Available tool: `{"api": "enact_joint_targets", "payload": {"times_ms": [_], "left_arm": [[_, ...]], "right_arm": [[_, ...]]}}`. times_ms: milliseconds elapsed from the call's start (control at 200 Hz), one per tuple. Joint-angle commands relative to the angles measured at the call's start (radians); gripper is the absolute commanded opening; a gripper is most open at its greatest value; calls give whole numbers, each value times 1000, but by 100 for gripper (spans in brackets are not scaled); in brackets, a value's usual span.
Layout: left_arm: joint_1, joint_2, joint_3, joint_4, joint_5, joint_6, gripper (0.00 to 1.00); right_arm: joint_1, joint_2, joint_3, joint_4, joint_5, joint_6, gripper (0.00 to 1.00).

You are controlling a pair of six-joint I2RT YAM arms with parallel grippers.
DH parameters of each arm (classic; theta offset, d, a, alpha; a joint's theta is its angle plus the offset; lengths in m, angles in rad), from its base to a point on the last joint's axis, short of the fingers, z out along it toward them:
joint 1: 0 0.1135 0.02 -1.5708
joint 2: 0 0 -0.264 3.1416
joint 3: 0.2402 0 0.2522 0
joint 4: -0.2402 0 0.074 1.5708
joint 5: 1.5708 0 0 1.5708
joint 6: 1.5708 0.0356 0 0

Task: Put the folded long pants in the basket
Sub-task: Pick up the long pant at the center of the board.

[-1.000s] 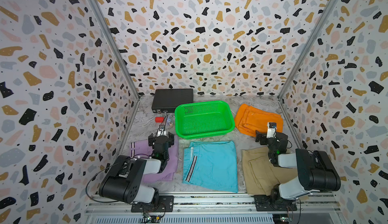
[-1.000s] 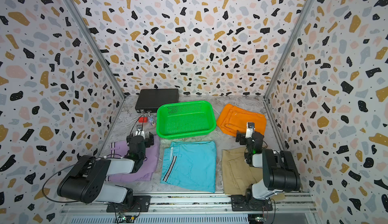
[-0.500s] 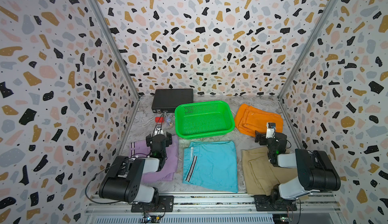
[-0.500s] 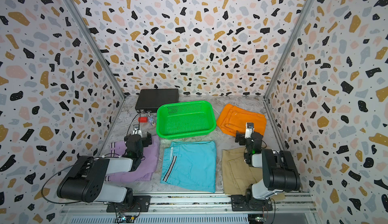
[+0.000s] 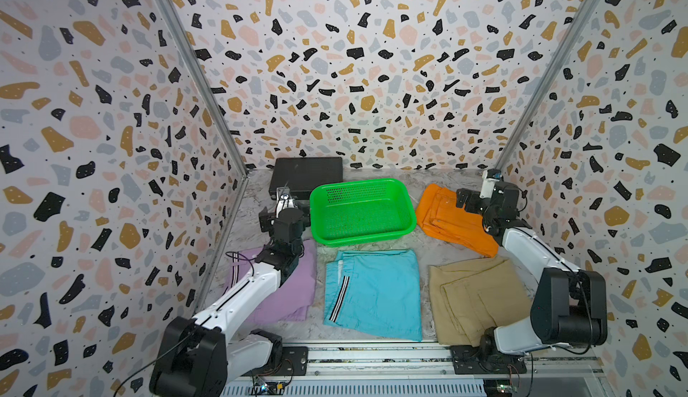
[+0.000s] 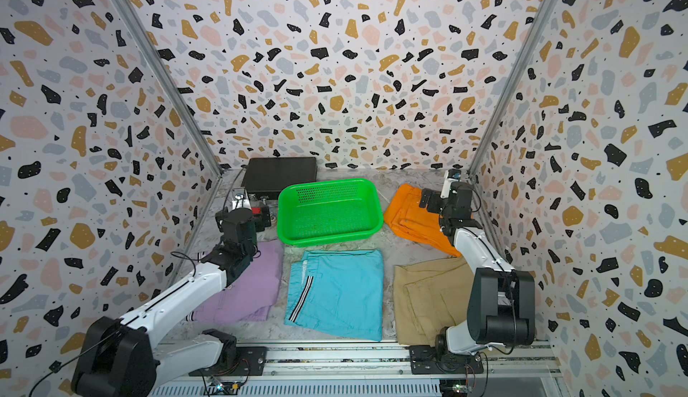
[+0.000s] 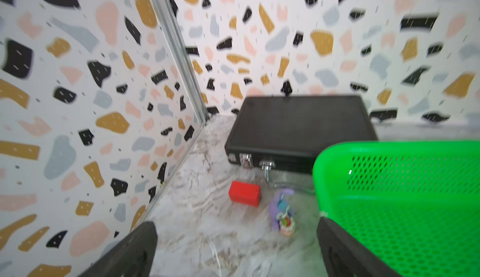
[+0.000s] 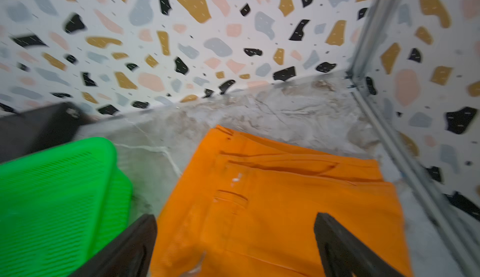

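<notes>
Both arms just reached forward: right pincer (image 8: pixel 233 217) open, orange pants (image 8: pixel 285 197) beneath it, likely first pick; left pincer (image 7: pixel 235 222) open, basket (image 7: pixel 389 144) alongside.

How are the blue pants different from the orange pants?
The cyan pants have a black-and-white side stripe; the orange pants are plain. The cyan pants lie between the green basket and the arms' bases; the orange pants lie beside it, on the right arm's side. The cyan pants sit straight; the orange pants are turned at an angle. Both are folded and lie outside the basket.
</notes>
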Motion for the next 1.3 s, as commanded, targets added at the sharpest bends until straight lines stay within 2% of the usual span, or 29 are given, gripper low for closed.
{"api": "enact_joint_targets", "payload": {"times_ms": [0, 30, 40, 55, 70, 90, 105, 125, 140, 155, 170, 185, 255, 265, 310, 365, 446, 516, 591, 756, 861, 931, 1011, 1086, 1186, 1292], "left_arm": [[-38, -50, 6, -301, -95, -16, 100], [-83, -60, -43, -190, -274, 108, 100], [-94, -63, -61, -130, -333, 153, 100], [-98, -71, -78, -72, -387, 211, 100], [-93, -83, -75, -93, -384, 235, 100], [-79, -107, -37, -223, -331, 206, 100], [-66, -125, 4, -334, -297, 159, 100], [-55, -150, 47, -458, -263, 99, 100], [-48, -163, 66, -498, -254, 74, 100], [-43, -187, 68, -502, -253, 67, 100], [-42, -208, 61, -490, -249, 66, 100], [-37, -227, 47, -461, -237, 68, 100], [-1, -280, 7, -370, -62, 56, 100], [5, -279, 5, -362, -17, 52, 100], [23, -256, 19, -360, 55, 37, 100], [43, -191, 76, -439, 108, 5, 100], [45, -101, 145, -549, 158, -58, 100], [45, -60, 189, -600, 225, -99, 100], [48, -63, 186, -592, 224, -158, 100], [64, -70, 176, -570, 444, -202, 100], [64, -22, 182, -581, 565, -235, 100], [70, 17, 206, -649, 662, -284, 100], [71, 36, 228, -743, 815, -353, 100], [70, 3, 195, -760, 935, -446, 100], [68, -96, 144, -774, 1008, -529, 100], [64, -179, 109, -842, 1047, -550, 100]], "right_arm": [[42, 19, 18, -315, -255, 182, 100], [76, 5, 14, -373, -243, 117, 100], [94, -4, 3, -404, -198, 84, 100], [123, -23, -25, -444, -49, 35, 100], [162, -45, -79, -447, 86, -12, 100], [198, -75, -192, -373, 321, -40, 100], [185, -97, -270, -262, 388, -18, 99], [121, -140, -270, -339, 333, 54, 99], [83, -174, -303, -276, 288, 100, 99], [50, -204, -344, -144, 143, 111, 99], [40, -226, -379, -47, 39, 114, 100], [47, -232, -382, -18, -6, 115, 100], [186, -127, -185, -240, 83, 87, 100], [209, -93, -148, -268, 67, 74, 100], [250, -21, -78, -335, 20, 79, 100], [285, 10, -80, -350, -16, 120, 100], [321, -85, -155, -342, -14, 144, 100], [341, -221, -177, -444, 25, 126, 100], [344, -342, -177, -575, 5, 133, 100], [358, -475, -166, -826, -214, 202, 100], [363, -499, -164, -959, -306, 209, 99], [364, -490, -157, -1035, -340, 205, 99], [365, -461, -161, -1073, -415, 201, 98], [365, -429, -182, -1073, -467, 200, 99], [366, -380, -228, -982, -525, 220, 99], [367, -285, -256, -912, -546, 220, 99]]}}
